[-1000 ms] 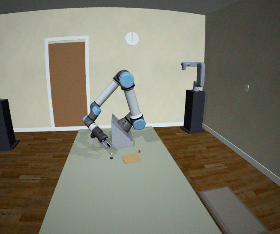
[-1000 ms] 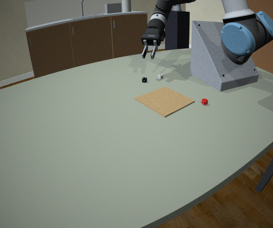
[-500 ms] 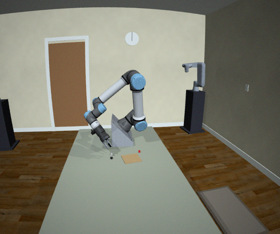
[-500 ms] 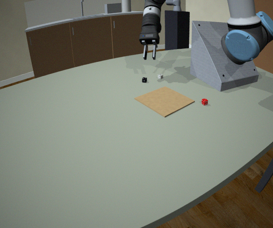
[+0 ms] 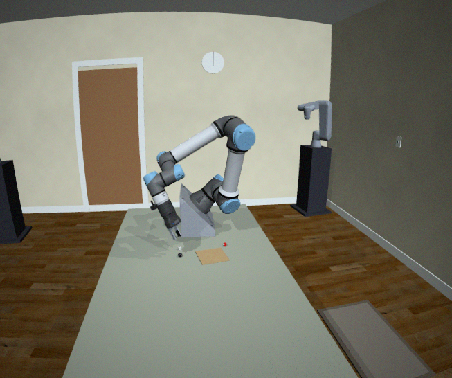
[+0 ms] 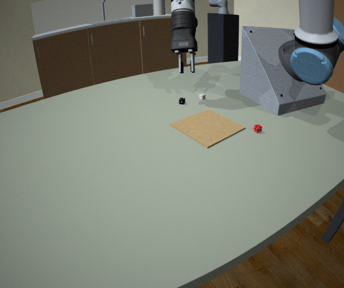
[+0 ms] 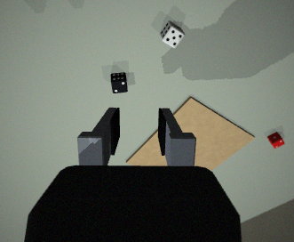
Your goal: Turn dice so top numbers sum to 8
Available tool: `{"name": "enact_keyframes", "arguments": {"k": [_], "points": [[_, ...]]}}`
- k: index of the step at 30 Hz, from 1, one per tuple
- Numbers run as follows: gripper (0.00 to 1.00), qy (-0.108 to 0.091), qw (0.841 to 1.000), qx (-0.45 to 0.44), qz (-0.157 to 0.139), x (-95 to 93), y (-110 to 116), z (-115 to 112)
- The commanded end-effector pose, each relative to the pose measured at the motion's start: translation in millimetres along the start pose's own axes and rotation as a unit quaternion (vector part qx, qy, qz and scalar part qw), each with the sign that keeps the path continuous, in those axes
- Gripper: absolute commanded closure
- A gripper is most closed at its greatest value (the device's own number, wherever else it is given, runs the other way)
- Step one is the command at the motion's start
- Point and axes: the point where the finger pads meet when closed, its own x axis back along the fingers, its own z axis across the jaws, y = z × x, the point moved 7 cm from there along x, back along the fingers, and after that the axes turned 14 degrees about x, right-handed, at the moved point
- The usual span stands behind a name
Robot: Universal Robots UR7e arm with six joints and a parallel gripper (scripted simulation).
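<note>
My gripper (image 5: 177,236) (image 6: 186,72) (image 7: 139,122) is partly open and empty, above the table on the far side of the dice in the exterior view. A black die (image 5: 180,255) (image 6: 182,101) (image 7: 119,83) lies off the mat; its top appears to show two, with six on a side. A white die (image 5: 179,248) (image 6: 202,96) (image 7: 172,36) lies off the mat near it; its top appears to show five. A red die (image 5: 224,244) (image 6: 257,128) (image 7: 276,140) lies just off the mat's opposite side; its top number is unclear. The tan mat (image 5: 212,256) (image 6: 207,127) (image 7: 208,129) lies flat and bears no dice.
The grey robot mount (image 5: 195,223) (image 6: 258,71) stands behind the dice and mat in the top view. The pale green table (image 5: 201,317) (image 6: 104,185) extends toward that camera. Arm shadows fall around the white die.
</note>
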Motion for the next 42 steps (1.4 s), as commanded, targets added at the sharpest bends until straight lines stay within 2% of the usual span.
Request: {"name": "enact_keyframes", "arguments": {"k": [1, 2, 7, 8, 10, 11, 14, 16, 20, 24, 25, 36, 38, 42], "points": [[0.36, 0.012, 0.996, -0.015, 0.085, 0.7, 20, -4], [0.36, 0.012, 0.996, -0.015, 0.086, 0.7, 20, -4], [0.36, 0.010, 0.989, -0.018, 0.146, 2.3, 40, -9], [0.36, 0.010, 0.989, -0.018, 0.148, 2.4, 41, -9], [0.36, 0.005, 0.984, -0.019, 0.178, 2.9, 52, -11], [0.36, 0.005, 0.983, -0.019, 0.181, 3.0, 53, -11], [0.36, -0.004, 0.976, -0.019, 0.215, 3.3, 68, -14], [0.36, -0.004, 0.976, -0.019, 0.215, 3.3, 68, -14], [0.36, -0.011, 0.971, -0.019, 0.238, 3.3, 78, -16], [0.36, -0.012, 0.970, -0.019, 0.242, 3.3, 80, -16], [0.00, -0.012, 0.970, -0.019, 0.242, 3.3, 80, -16], [0.00, -0.012, 0.970, -0.018, 0.242, 2.8, 80, -16], [0.00, -0.009, 0.970, -0.006, 0.242, -5.3, 74, -16], [0.00, 0.001, 0.970, 0.037, 0.242, -34.5, 53, -15]]}}
